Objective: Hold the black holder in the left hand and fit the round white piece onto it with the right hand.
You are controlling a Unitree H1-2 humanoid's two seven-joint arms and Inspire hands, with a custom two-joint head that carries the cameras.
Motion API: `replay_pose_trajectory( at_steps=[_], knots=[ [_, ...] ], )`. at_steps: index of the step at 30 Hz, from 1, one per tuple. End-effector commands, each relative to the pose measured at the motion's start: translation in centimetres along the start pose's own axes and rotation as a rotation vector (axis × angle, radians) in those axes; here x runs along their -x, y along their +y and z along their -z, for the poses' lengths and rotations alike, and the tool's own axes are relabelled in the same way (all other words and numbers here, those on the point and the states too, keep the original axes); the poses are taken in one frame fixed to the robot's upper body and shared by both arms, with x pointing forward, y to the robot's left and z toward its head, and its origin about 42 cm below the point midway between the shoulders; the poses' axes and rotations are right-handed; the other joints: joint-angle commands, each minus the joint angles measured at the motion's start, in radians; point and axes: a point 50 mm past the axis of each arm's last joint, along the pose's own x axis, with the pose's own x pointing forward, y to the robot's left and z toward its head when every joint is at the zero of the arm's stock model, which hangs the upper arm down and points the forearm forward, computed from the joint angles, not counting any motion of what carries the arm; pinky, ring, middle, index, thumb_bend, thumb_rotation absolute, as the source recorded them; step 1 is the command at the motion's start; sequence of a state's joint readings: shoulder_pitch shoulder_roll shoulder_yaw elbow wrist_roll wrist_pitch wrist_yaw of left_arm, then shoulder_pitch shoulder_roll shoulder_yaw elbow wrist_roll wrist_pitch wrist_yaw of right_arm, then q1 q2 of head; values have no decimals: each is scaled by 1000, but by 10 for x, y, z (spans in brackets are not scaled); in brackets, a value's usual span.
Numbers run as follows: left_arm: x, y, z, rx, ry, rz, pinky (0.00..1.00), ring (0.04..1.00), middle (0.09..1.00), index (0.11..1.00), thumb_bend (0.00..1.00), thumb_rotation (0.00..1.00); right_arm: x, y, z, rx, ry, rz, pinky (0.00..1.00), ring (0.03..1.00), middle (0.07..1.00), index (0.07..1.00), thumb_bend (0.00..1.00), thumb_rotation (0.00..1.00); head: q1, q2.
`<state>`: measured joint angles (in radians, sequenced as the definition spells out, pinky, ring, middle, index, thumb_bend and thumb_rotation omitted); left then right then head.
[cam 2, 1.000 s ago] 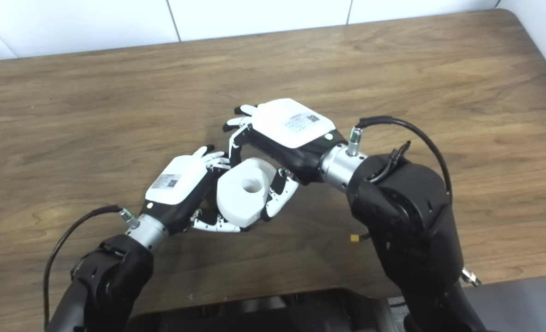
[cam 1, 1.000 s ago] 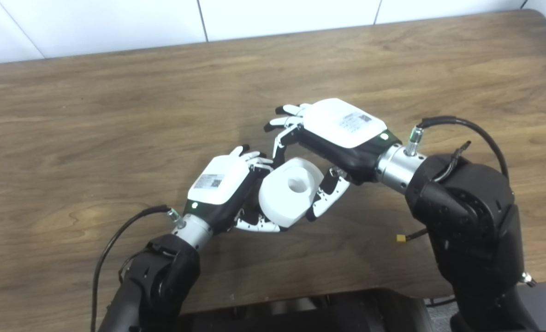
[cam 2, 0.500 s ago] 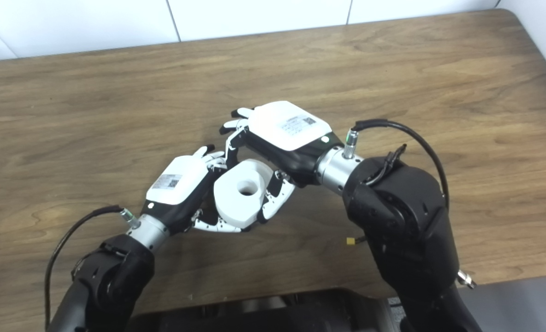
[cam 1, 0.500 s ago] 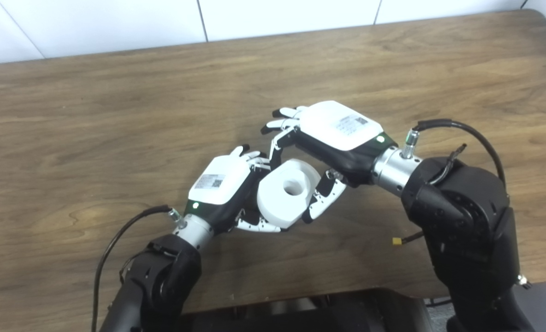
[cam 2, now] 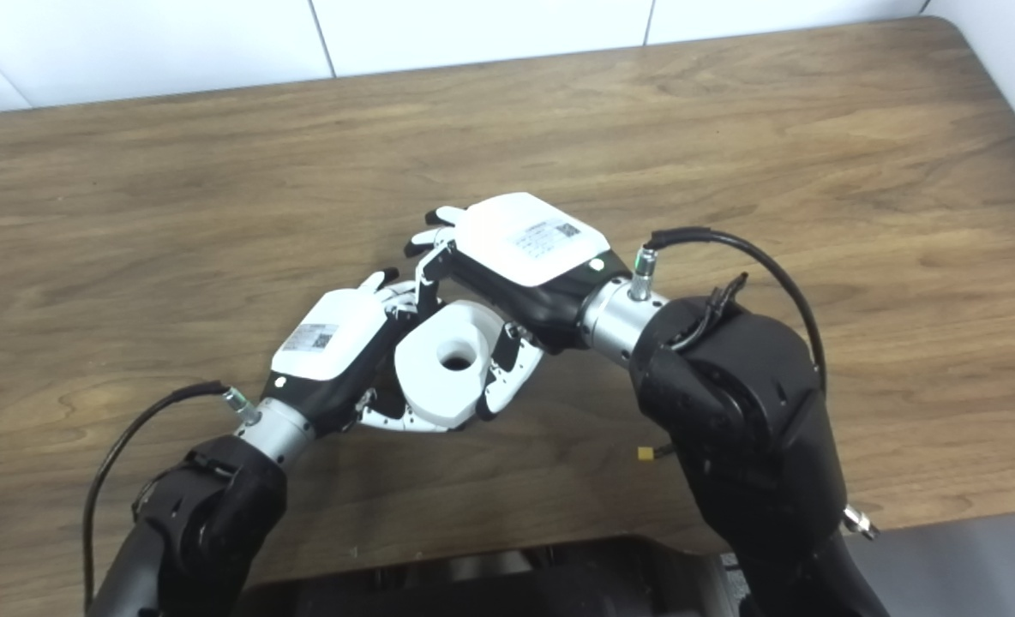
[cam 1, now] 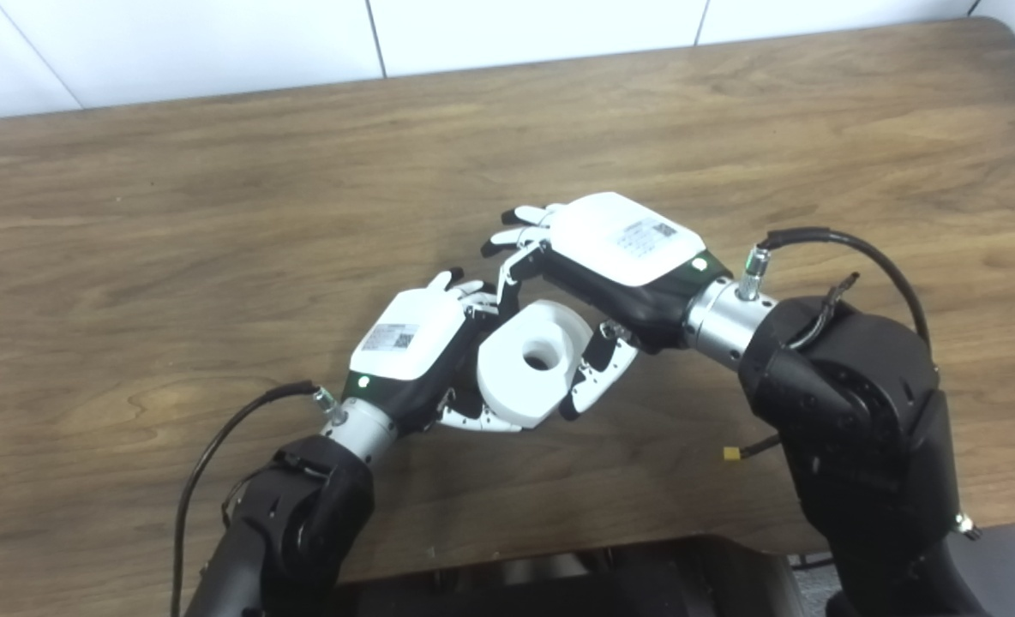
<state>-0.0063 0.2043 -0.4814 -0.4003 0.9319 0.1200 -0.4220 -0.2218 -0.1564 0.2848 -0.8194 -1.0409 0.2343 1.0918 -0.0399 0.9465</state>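
Left eye view: at frame centre, the right hand (cam 1: 597,283) grips the smooth round white piece (cam 1: 529,362), thumb on its right rim. The left hand (cam 1: 417,360) curls beneath; its grasp cannot be told.

Right eye view: the piece's dark centre hole shows; the black holder stays hidden above the wood-grain table (cam 2: 816,146).

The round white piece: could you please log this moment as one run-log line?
left hand: holder hidden, grip unclear | right hand: shut on round white piece | piece: between both hands, above table | fit: not confirmed

Left hand (cam 1: 409,347) and right hand (cam 1: 615,257) curled, fingertips nearly meeting.
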Motion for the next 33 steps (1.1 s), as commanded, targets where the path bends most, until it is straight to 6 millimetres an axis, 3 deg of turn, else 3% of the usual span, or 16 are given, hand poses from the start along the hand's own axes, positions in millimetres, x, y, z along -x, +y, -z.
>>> replay_pose_trajectory(
  at_steps=[1,16,17,20,33],
  knots=[
    [1,-1,-5,6,-12,29,1000,901,786,489,514,52,0,-5,-5,12,-32,39,936,952,868,485,521,141,-1,1],
    [1,0,-7,9,-12,30,1000,898,803,488,514,52,0,-4,-5,30,-28,36,929,949,864,495,523,152,-2,-1],
    [1,1,-7,9,-12,30,1000,898,805,488,514,51,0,-4,-5,31,-27,38,928,951,869,616,679,201,-2,-1],
    [0,1,-7,11,-11,32,1000,898,806,488,514,51,0,-6,-6,37,-32,48,919,954,880,723,788,230,-3,-2],
    [-2,-1,-6,-3,-22,32,990,890,792,487,515,51,1,-13,-9,66,-32,74,932,987,940,879,902,272,-5,-6]
  ],
)
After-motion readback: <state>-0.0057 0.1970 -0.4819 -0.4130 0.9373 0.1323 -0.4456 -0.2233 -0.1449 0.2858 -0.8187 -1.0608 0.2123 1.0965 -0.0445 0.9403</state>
